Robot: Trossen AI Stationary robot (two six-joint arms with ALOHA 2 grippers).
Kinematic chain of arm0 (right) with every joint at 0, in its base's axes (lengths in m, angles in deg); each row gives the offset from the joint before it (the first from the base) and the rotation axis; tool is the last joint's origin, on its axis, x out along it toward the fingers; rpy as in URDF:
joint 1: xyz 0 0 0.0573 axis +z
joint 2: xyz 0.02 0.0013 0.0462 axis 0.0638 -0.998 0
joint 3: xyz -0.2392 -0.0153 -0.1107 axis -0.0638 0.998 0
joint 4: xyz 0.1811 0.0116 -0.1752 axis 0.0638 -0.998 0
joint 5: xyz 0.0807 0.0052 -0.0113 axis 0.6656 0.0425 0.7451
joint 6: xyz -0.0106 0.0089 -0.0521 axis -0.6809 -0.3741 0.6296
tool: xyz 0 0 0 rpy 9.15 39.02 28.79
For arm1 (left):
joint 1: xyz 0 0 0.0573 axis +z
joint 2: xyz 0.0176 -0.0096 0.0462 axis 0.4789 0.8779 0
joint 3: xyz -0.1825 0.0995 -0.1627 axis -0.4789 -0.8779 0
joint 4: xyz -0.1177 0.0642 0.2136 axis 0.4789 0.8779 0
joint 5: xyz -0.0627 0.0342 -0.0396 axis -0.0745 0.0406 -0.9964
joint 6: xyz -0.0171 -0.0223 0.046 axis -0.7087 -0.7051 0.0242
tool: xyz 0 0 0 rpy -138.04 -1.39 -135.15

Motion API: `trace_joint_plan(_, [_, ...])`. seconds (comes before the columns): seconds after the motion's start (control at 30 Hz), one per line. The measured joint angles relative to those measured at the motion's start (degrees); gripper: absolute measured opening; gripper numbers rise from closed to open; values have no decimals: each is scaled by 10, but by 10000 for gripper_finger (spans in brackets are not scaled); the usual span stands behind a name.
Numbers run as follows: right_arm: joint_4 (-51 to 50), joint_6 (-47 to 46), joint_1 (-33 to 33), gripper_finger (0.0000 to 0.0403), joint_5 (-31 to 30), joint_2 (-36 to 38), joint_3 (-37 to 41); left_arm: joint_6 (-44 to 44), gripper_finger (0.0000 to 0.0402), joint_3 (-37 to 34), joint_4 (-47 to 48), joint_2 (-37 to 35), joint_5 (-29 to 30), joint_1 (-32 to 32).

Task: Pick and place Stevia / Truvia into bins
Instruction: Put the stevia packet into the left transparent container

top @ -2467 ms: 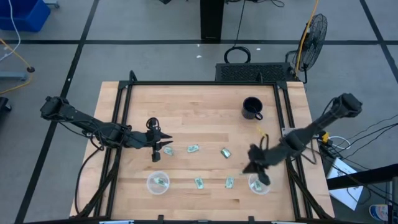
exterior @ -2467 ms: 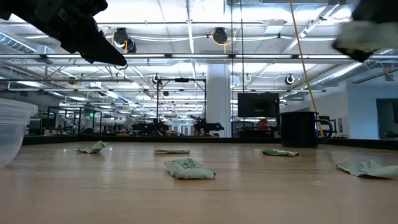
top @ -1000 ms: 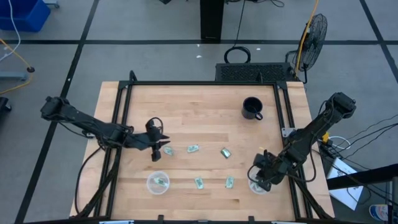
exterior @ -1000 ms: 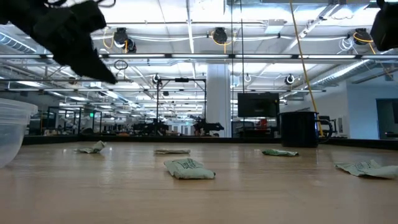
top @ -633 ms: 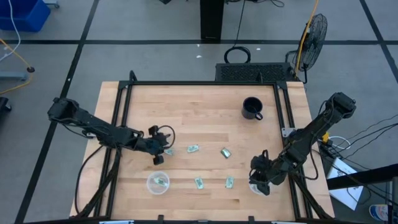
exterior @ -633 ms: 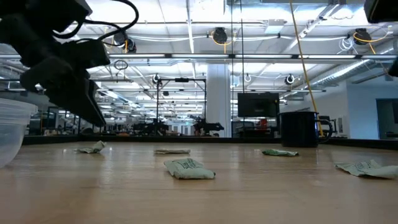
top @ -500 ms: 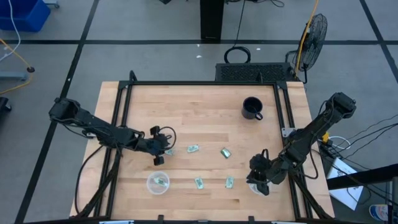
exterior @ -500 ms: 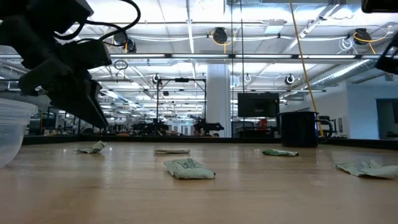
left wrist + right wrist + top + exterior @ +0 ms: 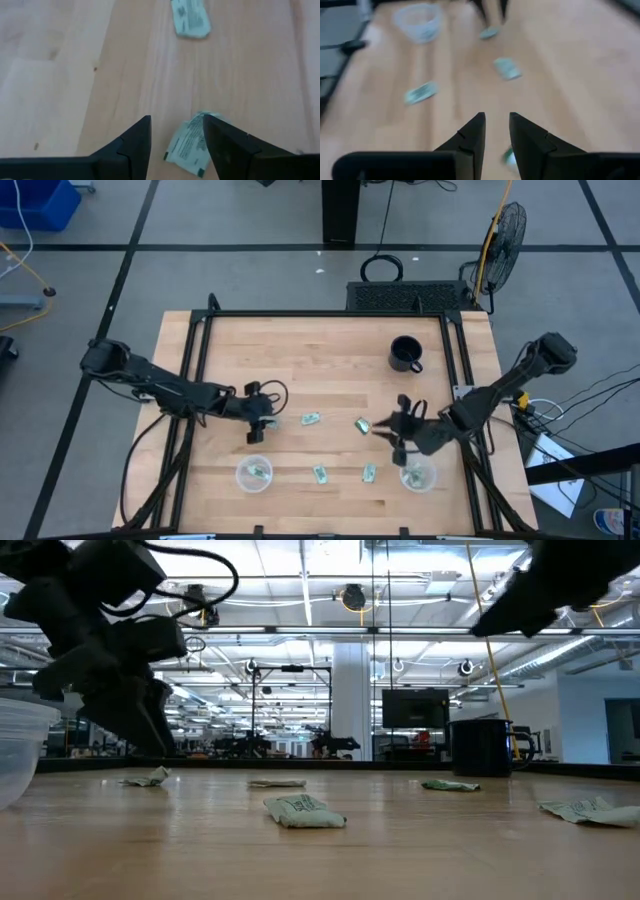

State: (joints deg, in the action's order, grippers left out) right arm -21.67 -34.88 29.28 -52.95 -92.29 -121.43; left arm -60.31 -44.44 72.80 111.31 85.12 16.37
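Green-and-white Stevia packets lie flat on the wooden table (image 9: pixel 330 370). One packet (image 9: pixel 270 421) lies just under my left gripper (image 9: pixel 262 410), which is open. In the left wrist view that packet (image 9: pixel 190 146) sits between the fingers, close to one fingertip (image 9: pixel 215 131), apart from both as far as I can see. My right gripper (image 9: pixel 392 430) is open and hovers beside another packet (image 9: pixel 362 425). The left bin (image 9: pixel 254 474) holds a packet. The right bin (image 9: pixel 417 476) stands near the right arm.
More packets lie at mid-table (image 9: pixel 311 418) and near the front edge (image 9: pixel 320 474), (image 9: pixel 368 472). A black mug (image 9: pixel 405 354) stands far right. A black metal frame (image 9: pixel 200 360) borders the table. In the low view a packet (image 9: pixel 303 810) lies nearest.
My right gripper has left the right bin and moved toward the table's left and far side, ending beside the mid-table packet. My left gripper has shifted slightly right and come down over its packet. No packets on the table have moved.
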Motion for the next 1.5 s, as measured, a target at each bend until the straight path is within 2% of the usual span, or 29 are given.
trace_joint_plan(0.13, [21, 44, -38, 80, -8, 0, 0, 2, 186, 0, -5, 33, -18, 9])
trace_joint_plan(0.47, [43, 123, -87, 80, -6, 0, 0, 28, 183, 3, -23, 86, -6, 10])
trace_joint_plan(0.6, [47, 146, -99, 80, -6, 0, 0, 42, 142, 3, -25, 90, 1, 11])
trace_joint_plan(0.83, [47, 150, -109, 80, -6, 0, 0, 31, 22, 2, -23, 90, -25, 35])
trace_joint_plan(0.9, [47, 150, -109, 80, -6, 0, 0, 31, 10, 1, -28, 90, -26, 41])
trace_joint_plan(1.03, [47, 150, -109, 80, -6, 0, 0, 49, 15, 7, -33, 79, -24, 44])
trace_joint_plan(1.17, [46, 150, -109, 80, -6, 0, 0, 57, 5, 42, 17, 45, -36, 40])
trace_joint_plan(1.27, [43, 150, -109, 80, -6, 0, 0, 37, 8, 91, 106, 9, -43, 23])
trace_joint_plan(1.4, [42, 150, -109, 80, -6, 0, 0, 7, 4, 166, 208, -24, -71, -31])
trace_joint_plan(1.5, [42, 150, -109, 80, -6, 0, 0, -38, 7, 195, 243, -34, -95, -93])
